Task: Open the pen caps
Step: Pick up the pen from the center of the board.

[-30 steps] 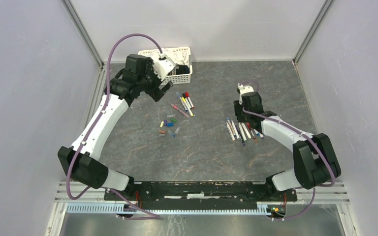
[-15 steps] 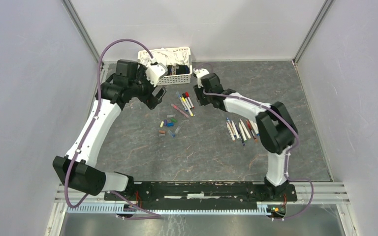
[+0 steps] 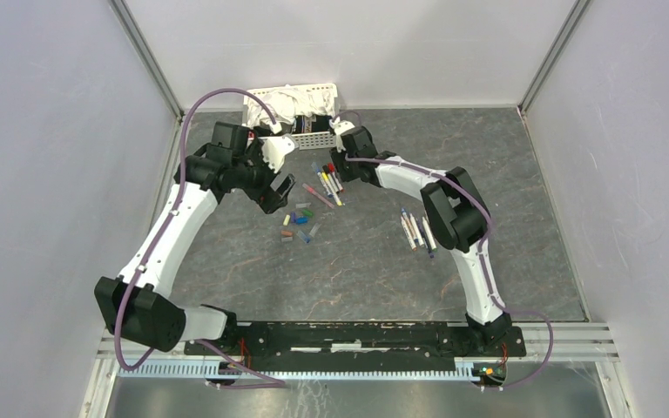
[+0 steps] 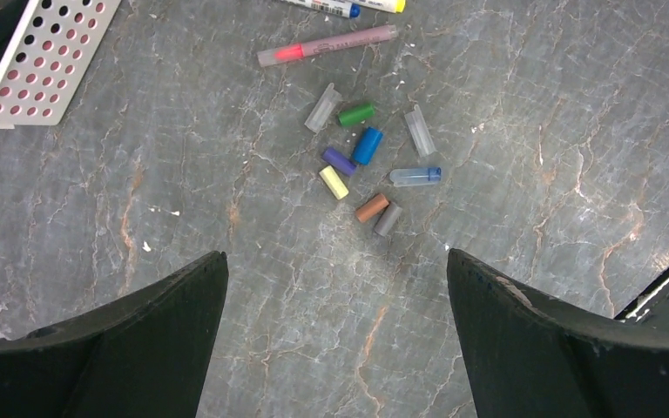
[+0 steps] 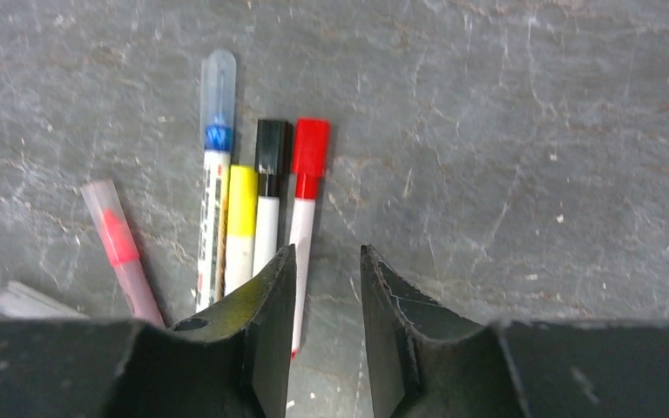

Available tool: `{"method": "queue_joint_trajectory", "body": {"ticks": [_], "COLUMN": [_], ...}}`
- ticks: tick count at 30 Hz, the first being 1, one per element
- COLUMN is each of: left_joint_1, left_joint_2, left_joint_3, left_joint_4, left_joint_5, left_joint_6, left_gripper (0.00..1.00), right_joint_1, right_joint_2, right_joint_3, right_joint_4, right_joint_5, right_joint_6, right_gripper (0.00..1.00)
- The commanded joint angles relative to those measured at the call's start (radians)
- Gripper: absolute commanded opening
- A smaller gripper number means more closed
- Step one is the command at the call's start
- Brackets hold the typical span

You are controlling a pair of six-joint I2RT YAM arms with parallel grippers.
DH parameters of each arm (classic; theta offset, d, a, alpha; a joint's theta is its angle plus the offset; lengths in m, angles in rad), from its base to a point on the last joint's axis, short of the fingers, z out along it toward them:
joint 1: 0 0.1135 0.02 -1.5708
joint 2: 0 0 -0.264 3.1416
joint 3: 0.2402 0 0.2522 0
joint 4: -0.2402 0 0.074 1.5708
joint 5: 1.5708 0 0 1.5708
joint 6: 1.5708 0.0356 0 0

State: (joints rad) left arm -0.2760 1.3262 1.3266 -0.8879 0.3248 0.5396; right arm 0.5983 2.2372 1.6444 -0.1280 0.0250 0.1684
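Seemingly halfway: loose coloured plastic caps point(image 4: 367, 145) lie under the wide-open left gripper point(image 4: 335, 258), uncapped markers point(image 3: 418, 229) sit aside, and 4 capped white-barrelled pens point(image 5: 269, 187) wait beneath the empty, slightly parted right gripper point(image 5: 327, 254).

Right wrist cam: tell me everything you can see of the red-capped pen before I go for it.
The red-capped pen lies flat on the grey marbled table, rightmost of four capped pens in a row, close against the black-capped pen. Its opaque red plastic cap is on, pointing away from the camera. The thin white barrel runs toward the right gripper, its lower part partly hidden by one finger. Nothing grips it.
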Motion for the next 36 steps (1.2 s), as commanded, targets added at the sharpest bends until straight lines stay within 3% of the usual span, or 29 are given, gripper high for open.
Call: {"method": "queue_joint_trajectory", "body": {"ticks": [1, 7, 10, 14, 19, 22, 27, 36], "left_joint_1": [0.006, 0.006, 0.006, 0.006, 0.006, 0.006, 0.003, -0.02], "left_joint_2": [-0.042, -0.047, -0.053, -0.061, -0.056, -0.051, -0.068, 0.022], "left_joint_3": [-0.008, -0.016, -0.018, -0.023, -0.011, -0.008, -0.052, -0.088], "left_joint_4": [-0.002, -0.007, -0.014, -0.016, -0.028, -0.032, -0.035, -0.005], "left_joint_5": [0.04, 0.037, 0.038, 0.043, 0.059, 0.08, 0.196, 0.325], "left_joint_6": [0.014, 0.021, 0.027, 0.029, 0.029, 0.043, 0.187, 0.362], "left_gripper": [1.0, 1.0, 1.0, 1.0, 1.0, 1.0, 1.0, 1.0], "right_joint_1": [-0.003, -0.004, -0.002, -0.002, 0.001, -0.002, -0.027, -0.031], "right_joint_2": [0.054, 0.117, 0.122, 0.105, 0.006, -0.114, -0.329, -0.567], "right_joint_3": [0.1, 0.155, 0.145, 0.102, -0.073, -0.25, -0.458, -0.645], "right_joint_4": [0.037, -0.002, -0.008, -0.01, 0.036, 0.115, 0.247, 0.35], "right_joint_5": [-0.023, 0.031, 0.05, 0.08, 0.099, 0.087, -0.11, -0.654], "right_joint_6": [0.032, 0.04, 0.037, 0.02, 0.001, 0.007, 0.035, 0.127], "right_gripper": [0.38, 0.31, 0.23, 0.21, 0.18, 0.02, 0.0, 0.0]}}
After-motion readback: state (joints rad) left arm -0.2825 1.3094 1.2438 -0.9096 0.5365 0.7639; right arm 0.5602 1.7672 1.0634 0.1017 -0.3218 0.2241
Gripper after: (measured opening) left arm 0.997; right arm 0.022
